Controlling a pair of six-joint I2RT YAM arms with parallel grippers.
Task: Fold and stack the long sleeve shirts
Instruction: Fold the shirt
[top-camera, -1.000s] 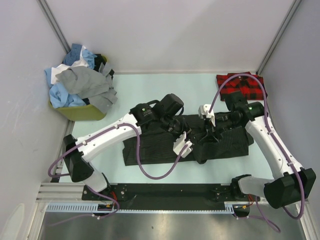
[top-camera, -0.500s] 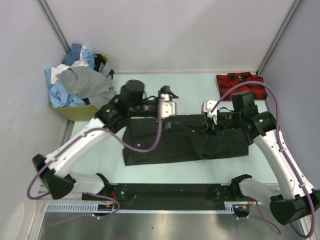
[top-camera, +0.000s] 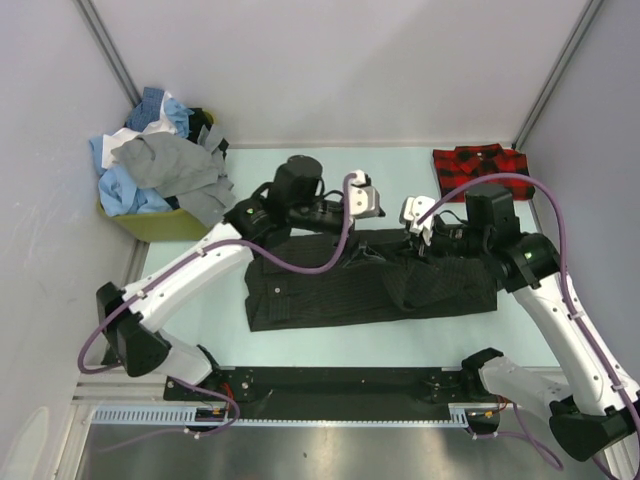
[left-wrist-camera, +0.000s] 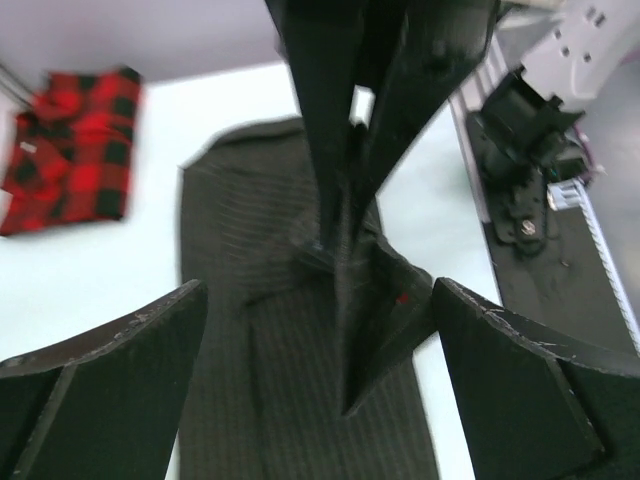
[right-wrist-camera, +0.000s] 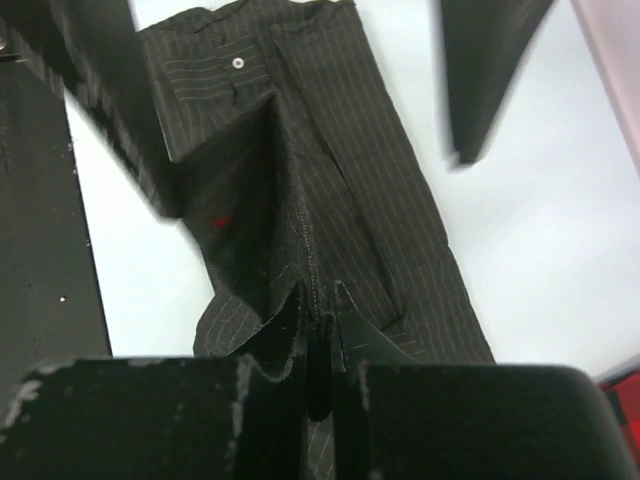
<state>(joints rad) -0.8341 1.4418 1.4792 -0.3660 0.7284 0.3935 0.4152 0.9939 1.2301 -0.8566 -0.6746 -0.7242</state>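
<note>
1. The surface (top-camera: 330, 170) carried the charcoal shirt (top-camera: 320, 295), spread across its middle.
2. The plaid shirt (top-camera: 480, 165) lay folded in the far right corner.
3. The right gripper (top-camera: 408, 230) had its jaws pinched on a raised fold of the charcoal shirt.
4. The left gripper (top-camera: 368, 196) hovered above it, jaws wide.

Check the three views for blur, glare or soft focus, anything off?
Top external: sharp, evenly lit, glare only on the metal strip at the near edge. Left wrist: red plaid shirt smeared and soft. Right wrist: pinstripe shirt crisp; left claw's fingers above it motion-blurred.
</note>
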